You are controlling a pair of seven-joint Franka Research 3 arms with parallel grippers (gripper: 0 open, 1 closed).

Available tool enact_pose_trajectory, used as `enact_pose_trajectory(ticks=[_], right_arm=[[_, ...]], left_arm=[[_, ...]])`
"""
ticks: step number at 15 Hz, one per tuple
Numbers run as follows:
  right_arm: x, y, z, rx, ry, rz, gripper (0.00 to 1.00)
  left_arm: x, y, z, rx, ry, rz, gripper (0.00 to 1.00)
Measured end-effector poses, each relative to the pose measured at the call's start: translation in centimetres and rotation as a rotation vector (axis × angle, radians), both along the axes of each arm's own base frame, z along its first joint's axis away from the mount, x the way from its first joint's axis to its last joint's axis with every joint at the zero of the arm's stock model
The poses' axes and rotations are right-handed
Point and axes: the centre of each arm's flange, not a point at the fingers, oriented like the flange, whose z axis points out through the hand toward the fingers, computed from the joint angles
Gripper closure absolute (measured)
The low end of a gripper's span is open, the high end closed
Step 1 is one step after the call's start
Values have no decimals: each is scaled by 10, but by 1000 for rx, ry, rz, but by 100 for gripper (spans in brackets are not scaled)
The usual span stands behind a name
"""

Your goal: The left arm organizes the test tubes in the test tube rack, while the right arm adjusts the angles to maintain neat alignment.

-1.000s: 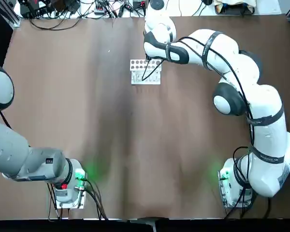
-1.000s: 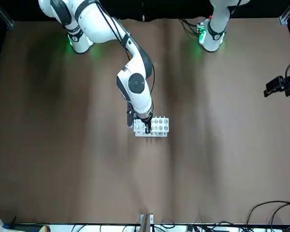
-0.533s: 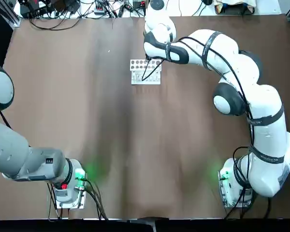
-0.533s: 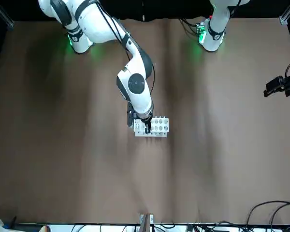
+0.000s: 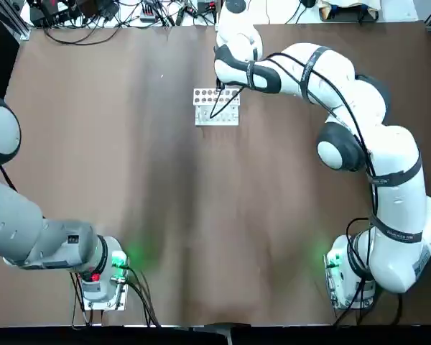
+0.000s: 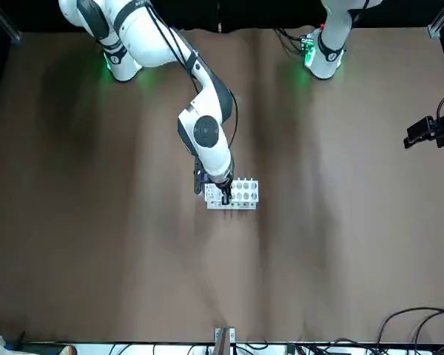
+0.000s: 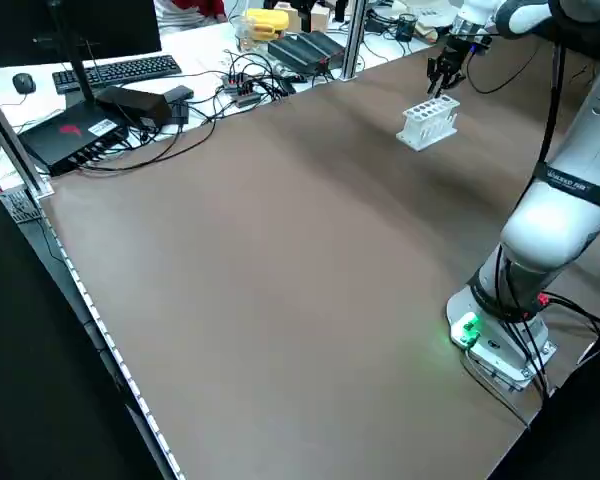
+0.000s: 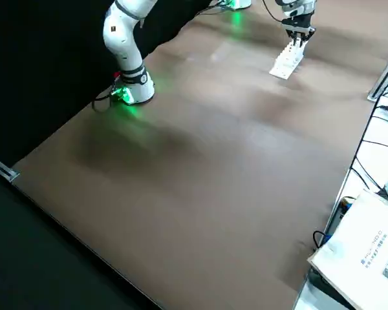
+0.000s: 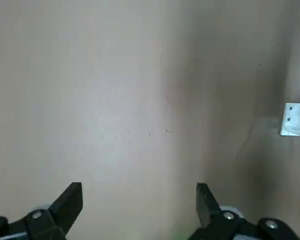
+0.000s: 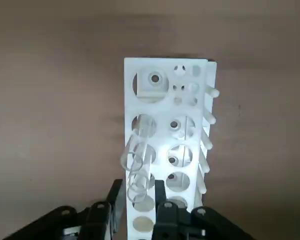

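The right gripper point(image 10: 142, 187), fingers parted around the nearer test tube point(image 10: 139, 182), stands over the test tube rack point(image 10: 131, 215); away from the rack, the left gripper point(image 9: 140, 197) is open. Glass looks light, slippery, fragile: pinch gently near the rim.

Test tubes point(image 10: 140, 165) in the rack point(image 10: 162, 107)

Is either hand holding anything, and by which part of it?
Nothing is held: the right hand is open at the rack, the left hand open above the table.
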Motion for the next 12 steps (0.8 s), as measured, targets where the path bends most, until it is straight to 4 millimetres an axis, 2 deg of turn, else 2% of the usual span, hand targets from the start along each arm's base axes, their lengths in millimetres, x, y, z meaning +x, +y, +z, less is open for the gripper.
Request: enact_pose_trajectory(ticks=[12], right_arm=[[1, -1, 0, 9, 8, -8, 77]], left_arm=[[0, 0, 0, 0, 0, 0, 0]])
